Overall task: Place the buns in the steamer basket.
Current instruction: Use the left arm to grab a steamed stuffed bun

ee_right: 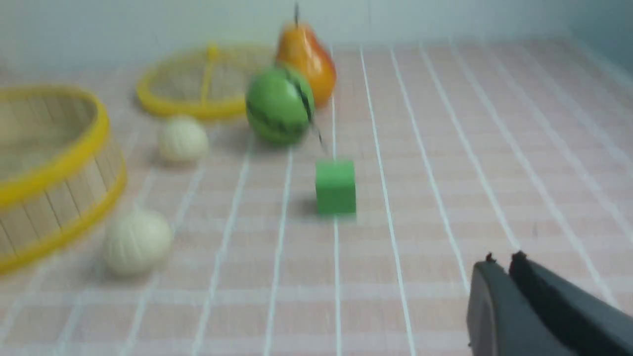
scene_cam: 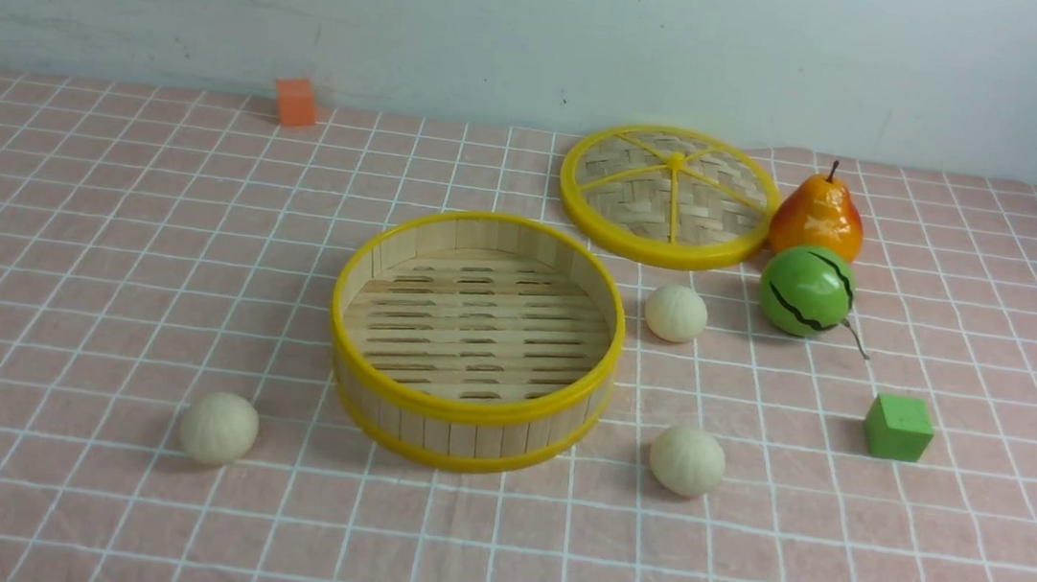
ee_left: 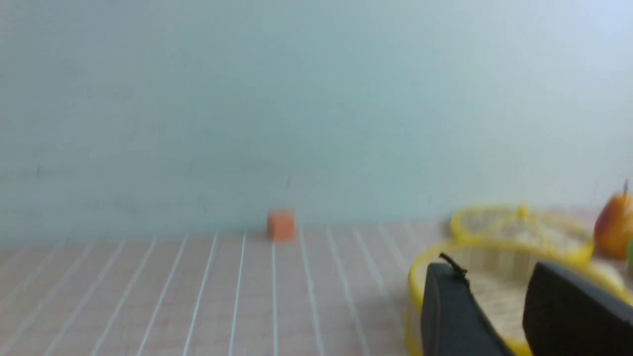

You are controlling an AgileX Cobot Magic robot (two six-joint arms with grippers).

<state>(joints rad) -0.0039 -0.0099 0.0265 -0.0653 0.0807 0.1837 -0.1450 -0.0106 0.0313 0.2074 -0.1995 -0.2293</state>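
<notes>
- While its slotted floor shows bare from wall to wall, the steamer basket [scene_cam: 465, 412] stands upright on the tabletop [scene_cam: 102, 218], about midway between the left and right edges.
- The left bun [scene_cam: 219, 428] sits off the basket toward the near-left corner, apart from its wall. Open checked cloth runs from it to the left and near edges.
- The near right bun [scene_cam: 687, 460] lies near the basket's wall on the side of the right edge, with a strip of cloth between them. The stretch from it to the near edge is open.
- The far right bun [scene_cam: 675, 312] rests in a tighter pocket: basket wall on one side, green striped melon ball [scene_cam: 806, 290] near on the other, lid rim just behind.
- The woven yellow-rimmed lid [scene_cam: 669, 196] lies flat toward the far edge. A pear [scene_cam: 817, 216] stands at its right rim; whether the two touch I cannot tell.
- A green cube [scene_cam: 897, 427] stands alone toward the right edge, well apart from the near right bun. An orange cube [scene_cam: 295, 102] sits at the far edge, left of the middle.
- The left gripper [ee_left: 494, 277] has its jaws parted with a clear gap and holds nothing; the basket's rim shows blurred behind it.
- The right gripper [ee_right: 503, 262] has its jaws drawn almost together, leaving a thin slit with nothing in it. Bare cloth lies between it and the green cube.
</notes>
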